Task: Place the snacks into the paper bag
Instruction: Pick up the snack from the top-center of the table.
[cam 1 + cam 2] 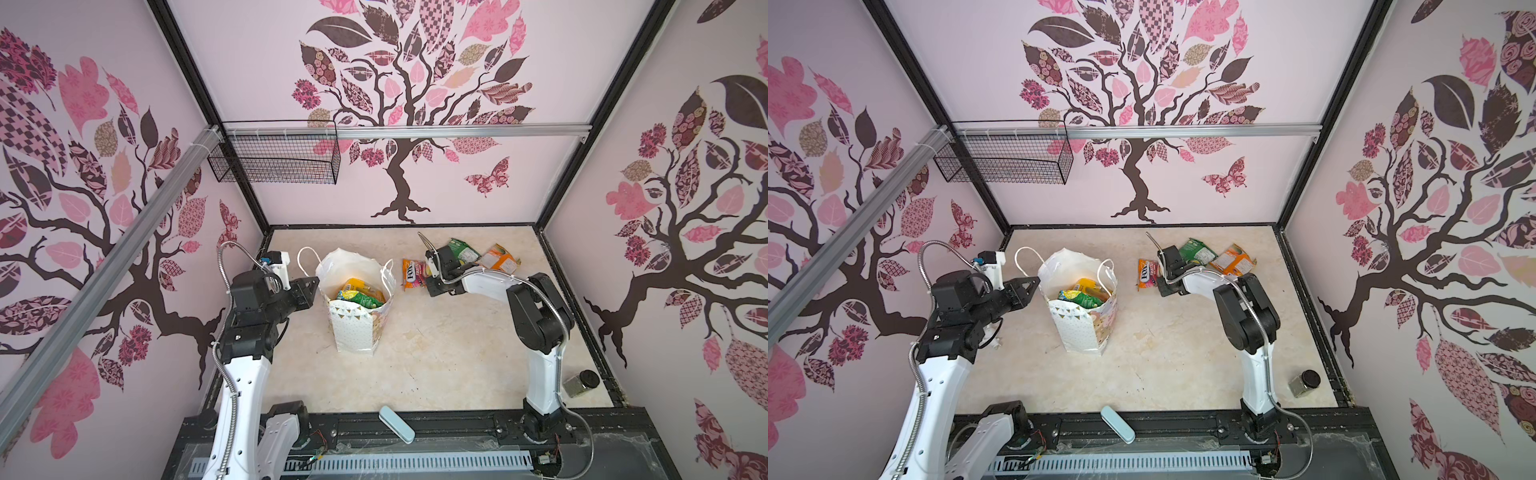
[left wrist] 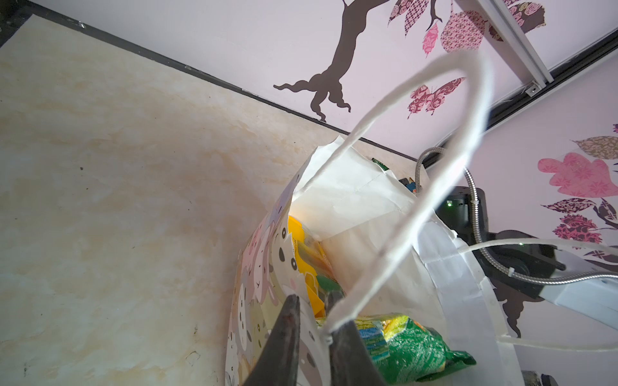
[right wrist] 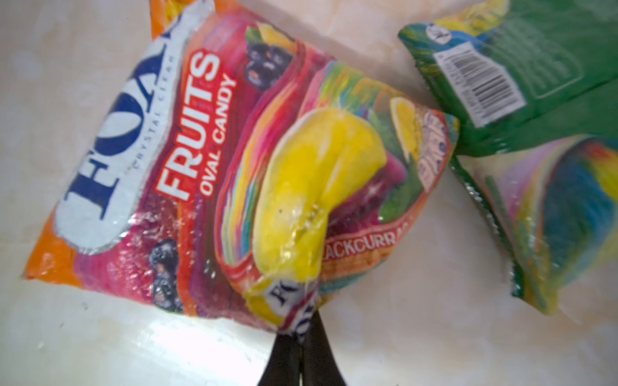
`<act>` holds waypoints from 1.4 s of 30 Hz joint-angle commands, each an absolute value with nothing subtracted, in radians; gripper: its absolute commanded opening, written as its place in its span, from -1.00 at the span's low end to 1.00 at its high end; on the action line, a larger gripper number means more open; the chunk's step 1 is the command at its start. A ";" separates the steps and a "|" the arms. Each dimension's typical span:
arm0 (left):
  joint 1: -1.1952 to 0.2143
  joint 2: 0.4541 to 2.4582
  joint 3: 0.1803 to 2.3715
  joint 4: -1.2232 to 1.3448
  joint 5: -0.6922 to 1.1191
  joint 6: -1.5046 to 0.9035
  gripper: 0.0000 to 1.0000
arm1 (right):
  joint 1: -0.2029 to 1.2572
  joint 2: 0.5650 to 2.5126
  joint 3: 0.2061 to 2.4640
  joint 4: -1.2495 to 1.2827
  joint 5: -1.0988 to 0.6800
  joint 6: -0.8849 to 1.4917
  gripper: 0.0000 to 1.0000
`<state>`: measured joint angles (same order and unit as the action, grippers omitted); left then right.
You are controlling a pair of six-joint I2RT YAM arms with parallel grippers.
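Right gripper point(image 3: 302, 337) pressed together on corner of FOX packet point(image 3: 214, 160), which lies on table point(image 1: 436, 353) right of paper bag point(image 1: 353, 332). Readable on packet: "FOX", "CRYSTAL CLEAR", "FRUITS OVAL CANDY", partial "BLACKCURRA". Left gripper point(image 2: 314, 334) pinching bag's left rim wall, one finger inside, one outside. Bag upright, mid-table, mouth open. Inside: yellow packet point(image 1: 356, 286), green packet point(image 1: 368, 300). Far right on table: barcoded green packet point(image 3: 521, 67), orange packet point(image 1: 498, 259), side by side.

Snacks point(image 1: 360, 293) in paper bag point(image 1: 353, 332); packet point(image 1: 412, 274) rightward
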<state>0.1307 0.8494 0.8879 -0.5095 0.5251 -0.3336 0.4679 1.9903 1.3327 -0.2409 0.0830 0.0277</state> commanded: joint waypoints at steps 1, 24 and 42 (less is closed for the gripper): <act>0.136 0.838 0.862 -0.486 0.529 -0.328 -0.60 | 0.463 1.845 1.341 -0.230 0.106 0.041 -1.00; 0.138 0.839 0.862 -0.485 0.530 -0.330 -0.61 | 0.465 1.517 1.303 -0.190 -0.051 0.096 -1.00; 0.137 0.841 0.862 -0.479 0.540 -0.331 -0.61 | 0.474 1.356 1.336 -0.192 -0.223 0.161 -1.00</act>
